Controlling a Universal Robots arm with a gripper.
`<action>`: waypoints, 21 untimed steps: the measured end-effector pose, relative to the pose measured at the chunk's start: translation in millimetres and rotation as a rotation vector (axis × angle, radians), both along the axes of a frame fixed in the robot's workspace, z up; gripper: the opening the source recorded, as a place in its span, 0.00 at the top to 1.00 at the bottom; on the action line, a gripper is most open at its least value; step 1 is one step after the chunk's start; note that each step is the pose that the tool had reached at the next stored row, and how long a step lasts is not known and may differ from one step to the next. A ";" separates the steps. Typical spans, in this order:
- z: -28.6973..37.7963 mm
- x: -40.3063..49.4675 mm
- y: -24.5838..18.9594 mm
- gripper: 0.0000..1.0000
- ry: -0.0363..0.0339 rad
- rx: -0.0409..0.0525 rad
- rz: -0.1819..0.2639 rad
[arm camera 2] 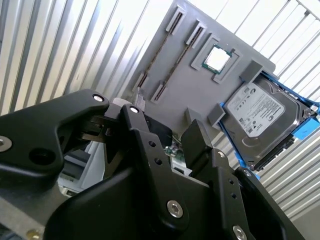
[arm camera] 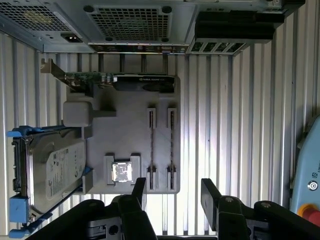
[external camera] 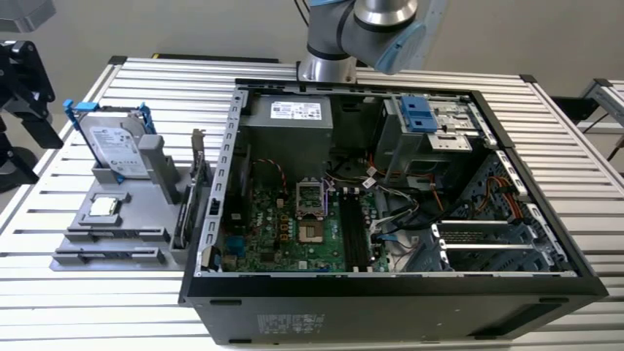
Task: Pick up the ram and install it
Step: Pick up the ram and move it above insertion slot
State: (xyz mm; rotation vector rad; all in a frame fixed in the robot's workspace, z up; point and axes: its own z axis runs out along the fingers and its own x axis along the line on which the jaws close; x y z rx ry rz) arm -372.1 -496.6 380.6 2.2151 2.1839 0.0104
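Two ram sticks stand on edge in the slotted holders of the grey fixture (arm camera: 130,135). In the first wrist view they show as thin dark lines, one ram (arm camera: 151,142) beside the other ram (arm camera: 171,142). The second wrist view has them as a ram (arm camera 2: 159,50) and a ram (arm camera 2: 179,62). In the exterior view the ram holders (external camera: 109,236) sit at the fixture's near end. My gripper (arm camera: 173,183) is open with nothing between its black fingers (arm camera: 138,192). It hangs well above the fixture, near the rams' ends, and also appears as the gripper (arm camera 2: 162,117). The motherboard's long black slots (external camera: 357,234) lie inside the open case.
On the fixture are a silver hard drive with blue rails (external camera: 115,146), a small square chip (external camera: 104,208) and an upright card with a metal bracket (arm camera: 120,81). The open computer case (external camera: 390,281) stands on the exterior view's right of the fixture, on a slatted table (external camera: 58,307).
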 end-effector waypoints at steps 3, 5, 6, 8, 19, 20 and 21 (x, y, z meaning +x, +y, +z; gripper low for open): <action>-0.1 0.0 0.0 0.00 0.0000 0.0000 0.000; -0.7 0.0 0.0 0.00 -0.0002 0.0003 0.000; -1.5 0.0 0.0 0.00 -0.0003 0.0003 0.000; -3.0 0.0 0.0 0.00 -0.0001 0.0001 0.000; -11.3 0.0 0.0 0.00 0.0006 0.0001 0.000; -11.9 0.0 0.0 0.00 0.0008 0.0001 0.000; -12.8 0.0 0.0 0.00 0.0007 0.0001 0.000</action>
